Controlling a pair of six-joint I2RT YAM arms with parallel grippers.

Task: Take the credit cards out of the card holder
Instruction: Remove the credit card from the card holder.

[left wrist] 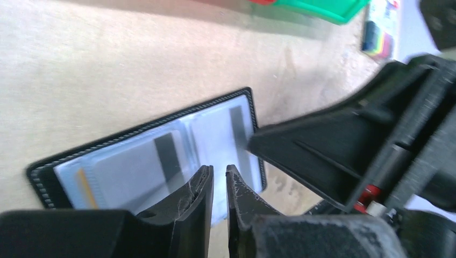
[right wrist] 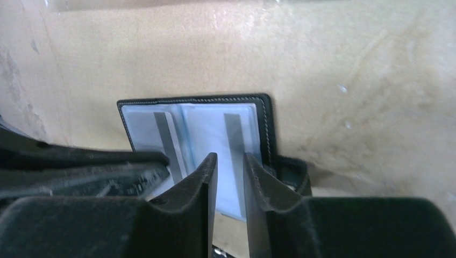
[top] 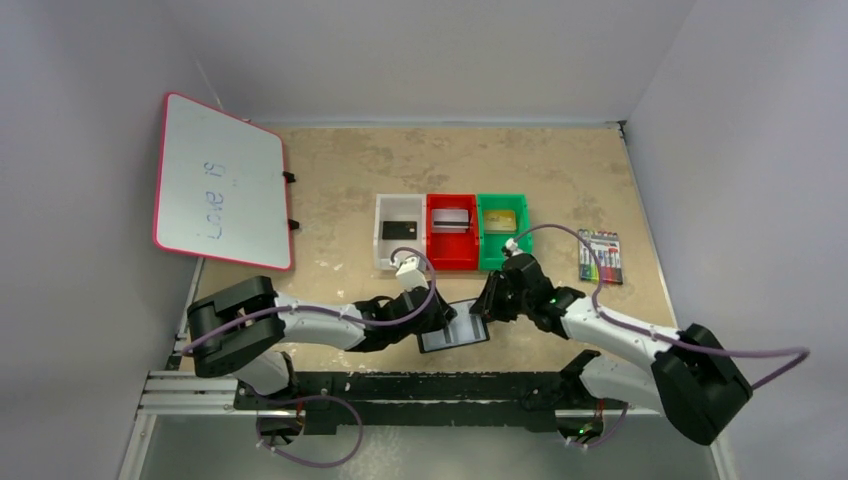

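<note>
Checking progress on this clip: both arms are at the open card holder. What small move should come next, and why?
Probably lower the right gripper and close its slightly parted fingers on the sleeve edge below. The card holder lies open, the left gripper sits over it, and dark stripes in the sleeves may be a remaining card, though that is unclear.

My top camera sits high above and behind both arm bases. It looks down on the table (top: 350, 160) from well back and takes in the whole workspace. The left wrist camera sits just behind the left claw (left wrist: 219, 171) and looks out past its fingertips, very close to the card holder (left wrist: 134, 156) just ahead of them. The right wrist camera looks the same way past the right claw (right wrist: 230, 158). All three views share the card holder, and each wrist view also catches the other claw beside its own.
</note>
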